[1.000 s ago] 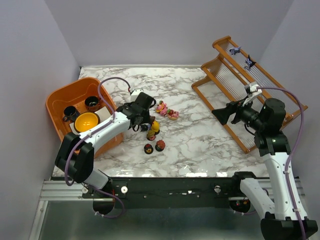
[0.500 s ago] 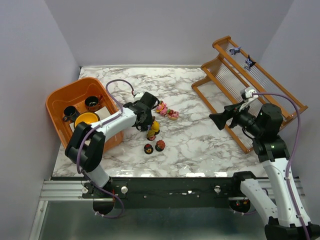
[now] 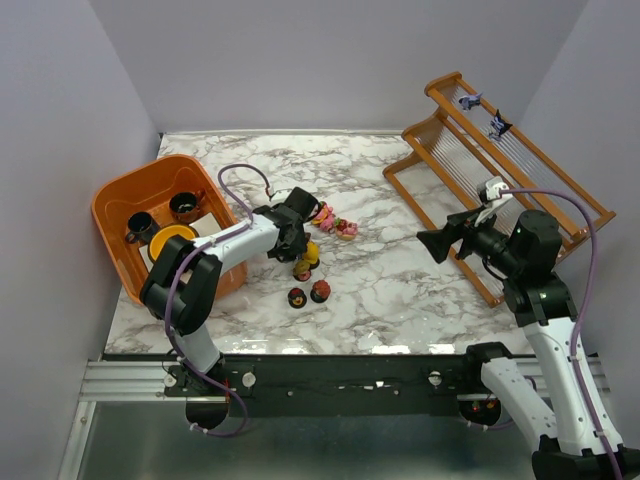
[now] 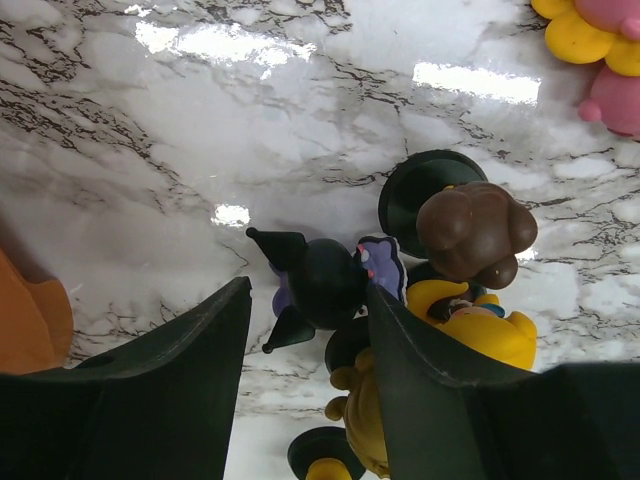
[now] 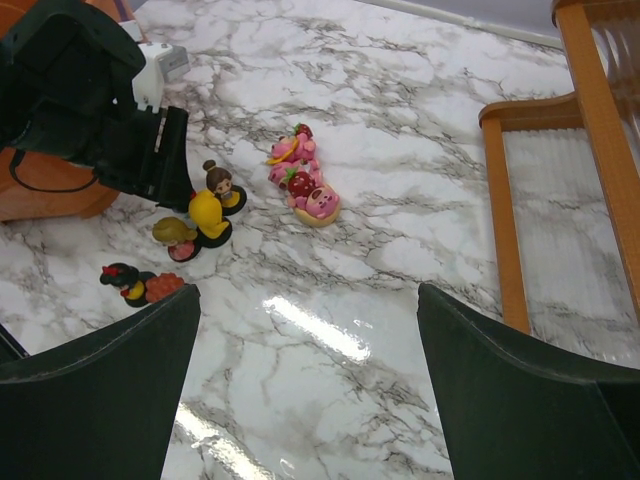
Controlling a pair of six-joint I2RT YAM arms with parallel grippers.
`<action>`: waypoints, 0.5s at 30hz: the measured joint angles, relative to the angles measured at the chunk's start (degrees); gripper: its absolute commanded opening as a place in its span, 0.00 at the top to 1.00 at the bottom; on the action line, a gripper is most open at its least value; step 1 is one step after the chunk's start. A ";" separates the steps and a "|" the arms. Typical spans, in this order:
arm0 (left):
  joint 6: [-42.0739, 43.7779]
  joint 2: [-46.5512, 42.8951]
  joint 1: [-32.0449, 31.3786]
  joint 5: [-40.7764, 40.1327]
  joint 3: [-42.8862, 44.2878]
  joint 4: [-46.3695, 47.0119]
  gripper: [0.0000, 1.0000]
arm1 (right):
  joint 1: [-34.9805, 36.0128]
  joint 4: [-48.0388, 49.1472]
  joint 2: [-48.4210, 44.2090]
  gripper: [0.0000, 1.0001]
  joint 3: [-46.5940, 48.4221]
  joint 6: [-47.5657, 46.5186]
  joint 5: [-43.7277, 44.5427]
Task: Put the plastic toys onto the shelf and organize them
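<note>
Two toys (image 3: 470, 100) stand on the shelf (image 3: 443, 83); the rest lie on the counter (image 3: 400, 290). The left tool (image 4: 308, 292) is half-open astride a black toy (image 4: 325, 285), with no grip evident. The right tool (image 5: 308, 295) is wide open and empty.

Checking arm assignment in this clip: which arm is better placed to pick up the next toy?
Left. The left end effector is down among the toys, straddling the purple-black figurine. The right end effector hangs open and empty near the shelf.
</note>
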 measured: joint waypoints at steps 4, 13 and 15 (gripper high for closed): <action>-0.26 0.17 0.00 0.20 0.00 0.50 0.47 | 0.17 0.02 -0.04 0.04 -0.28 -0.22 0.31; -0.74 0.39 0.00 1.44 0.02 1.77 0.65 | 0.39 0.02 -0.44 0.04 -0.70 -0.63 0.52; -0.68 0.39 0.09 1.09 0.02 2.25 0.66 | 0.39 0.02 -0.46 0.04 -0.70 -0.66 0.55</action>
